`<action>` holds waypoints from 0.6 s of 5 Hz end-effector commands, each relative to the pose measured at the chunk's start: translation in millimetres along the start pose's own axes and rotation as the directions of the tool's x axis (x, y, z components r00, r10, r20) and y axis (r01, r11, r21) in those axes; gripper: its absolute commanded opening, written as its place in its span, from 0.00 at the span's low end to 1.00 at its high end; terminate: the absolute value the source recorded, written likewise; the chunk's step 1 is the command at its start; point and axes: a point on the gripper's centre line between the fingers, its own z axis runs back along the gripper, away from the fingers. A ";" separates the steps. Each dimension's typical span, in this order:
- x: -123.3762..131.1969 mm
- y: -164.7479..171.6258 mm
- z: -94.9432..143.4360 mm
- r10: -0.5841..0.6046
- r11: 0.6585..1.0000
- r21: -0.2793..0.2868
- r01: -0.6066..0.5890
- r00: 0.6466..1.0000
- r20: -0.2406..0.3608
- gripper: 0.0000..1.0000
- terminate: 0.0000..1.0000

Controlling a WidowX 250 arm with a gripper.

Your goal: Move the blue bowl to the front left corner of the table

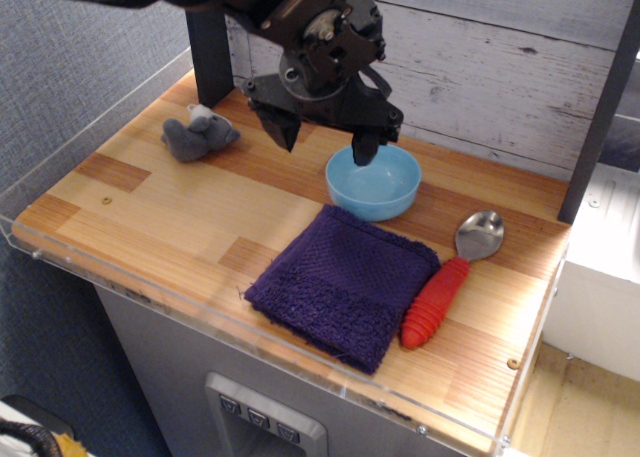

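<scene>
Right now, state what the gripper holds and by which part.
Nothing: the gripper hangs open above the small light-blue plastic bowl, jaws spread, clasping nothing.

Blue bowl: back rim partly covered by one end effector fingertip.
Arm: cut off by the top edge.
Desk: back left corner in plain view.

Landmark: blue bowl.
- Above the bowl's left rim: gripper, jaws spread.
- Just in front of bowl: purple towel.
- Front right: spoon, beside the towel.
- Far left: grey plush toy.
- Front left: bare table, open passage; clear rim along the edge.
</scene>
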 end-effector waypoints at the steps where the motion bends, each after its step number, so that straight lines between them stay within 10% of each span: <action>1: 9.9 14.4 -18.4 0.025 0.999 0.022 -0.025 1.000 -0.013 1.00 0.00; 3: 0.3 15.1 -36.6 0.010 0.999 0.040 -0.007 0.998 -0.058 1.00 0.00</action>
